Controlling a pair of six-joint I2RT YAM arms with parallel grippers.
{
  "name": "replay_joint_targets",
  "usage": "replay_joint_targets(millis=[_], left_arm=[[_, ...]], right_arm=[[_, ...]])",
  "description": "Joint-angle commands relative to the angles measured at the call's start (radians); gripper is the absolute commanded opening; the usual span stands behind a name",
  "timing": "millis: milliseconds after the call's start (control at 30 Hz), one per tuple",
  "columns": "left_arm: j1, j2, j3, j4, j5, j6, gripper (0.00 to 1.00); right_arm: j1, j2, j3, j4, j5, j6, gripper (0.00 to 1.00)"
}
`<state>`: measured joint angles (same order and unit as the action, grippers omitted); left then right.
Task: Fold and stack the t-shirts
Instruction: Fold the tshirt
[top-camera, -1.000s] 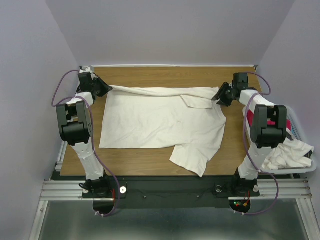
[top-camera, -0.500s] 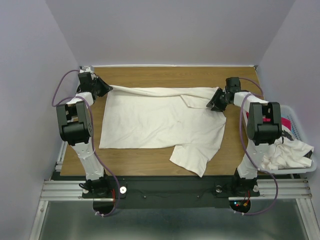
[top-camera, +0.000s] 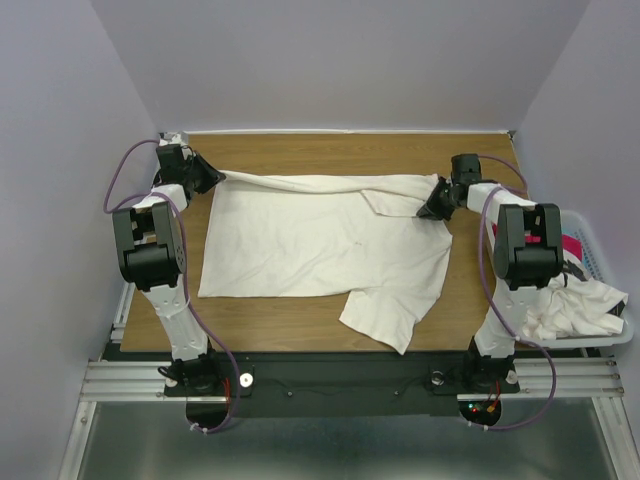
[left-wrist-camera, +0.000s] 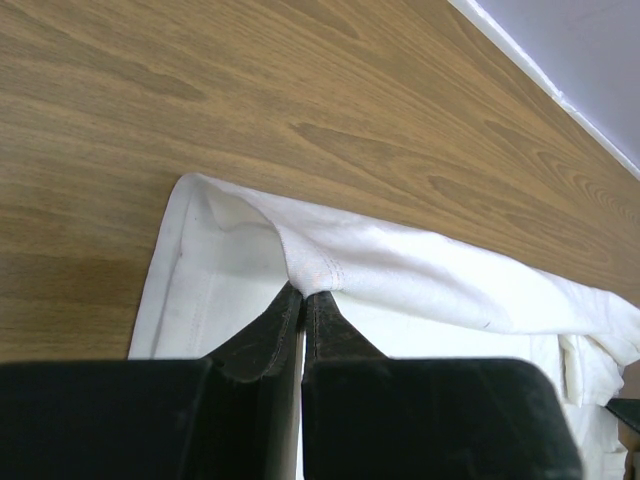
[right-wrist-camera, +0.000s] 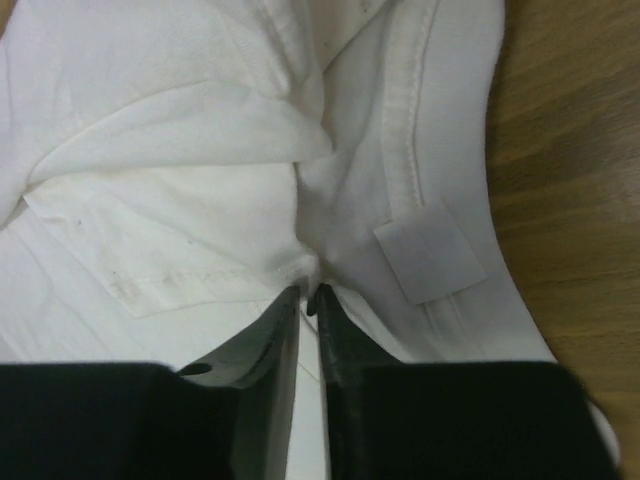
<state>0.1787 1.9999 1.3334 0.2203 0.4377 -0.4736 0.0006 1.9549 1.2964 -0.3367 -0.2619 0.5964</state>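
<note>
Top external view: the off-white t-shirt (top-camera: 320, 250) lies spread over the middle of the wooden surface (top-camera: 330, 148), its far side gathered into a ridge that runs between the two arms. Bare wood shows as a broad band along the far edge, a strip along the right edge and a thinner one along the left edge; one sleeve (top-camera: 385, 322) reaches close to the near edge. The left end effector (top-camera: 213, 177) sits near the far left corner, clenched on the shirt's hem, which the left wrist view shows pinched between its closed tips. The right end effector (top-camera: 426, 208) is toward the right edge, and the right wrist view shows its tips drawn together on a bunched fold of the same shirt, just beside the collar and its square label (right-wrist-camera: 430, 262). Off the right edge, beside the right arm, stands a white slatted basket (top-camera: 592, 262) holding a magenta-red t-shirt (top-camera: 572, 245) and a white t-shirt with dark markings (top-camera: 580, 305) that spills over its near rim. Pale lilac walls (top-camera: 330, 60) close in the left, far and right sides.
</note>
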Motion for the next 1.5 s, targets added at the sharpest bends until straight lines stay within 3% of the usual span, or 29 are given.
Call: replay_joint_targets(millis=[0, 100, 567, 1067, 1467], left_arm=[[0.002, -0.006, 0.001, 0.04, 0.018, 0.0, 0.08], [0.004, -0.009, 0.003, 0.039, 0.019, 0.003, 0.05], [0.002, -0.013, 0.015, 0.027, 0.018, 0.0, 0.04], [0.004, -0.062, -0.034, -0.01, 0.012, -0.013, 0.04], [0.004, -0.081, -0.094, -0.025, -0.07, 0.016, 0.04]], right_arm=[[-0.002, 0.003, 0.06, 0.022, -0.014, -0.004, 0.1], [-0.004, -0.034, 0.066, 0.021, -0.036, 0.0, 0.0], [-0.002, -0.292, 0.052, -0.087, -0.031, -0.03, 0.0], [-0.002, -0.364, 0.035, -0.153, -0.017, -0.046, 0.01], [-0.002, -0.364, 0.109, -0.185, 0.032, -0.079, 0.01]])
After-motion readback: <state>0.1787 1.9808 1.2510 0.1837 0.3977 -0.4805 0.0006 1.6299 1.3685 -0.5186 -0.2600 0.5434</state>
